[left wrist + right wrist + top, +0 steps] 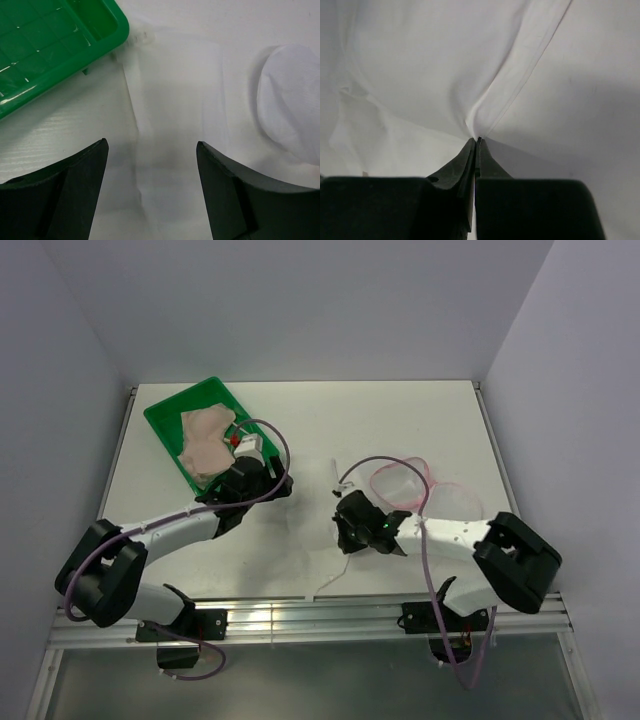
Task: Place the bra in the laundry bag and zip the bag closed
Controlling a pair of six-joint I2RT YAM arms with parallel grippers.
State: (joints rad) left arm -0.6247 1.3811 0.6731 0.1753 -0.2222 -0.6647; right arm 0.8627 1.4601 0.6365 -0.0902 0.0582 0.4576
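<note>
right claw [477, 140]: clenched on a fold of white cloth [420, 75], low on the table | left claw [152, 144]: released, spread wide, holding nothing, just beside green tray [160, 420] | laundry bag [408, 483]: beyond right claw, seemingly unzipped | bra [205, 440]: heaped in tray, far left | likely next: reach left claw over the rim, pinch 1 thick fold mid-garment, lift straps clear.

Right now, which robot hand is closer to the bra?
Left. The left gripper hovers by the green tray holding the bra; the right gripper is farther off, by the laundry bag.
</note>
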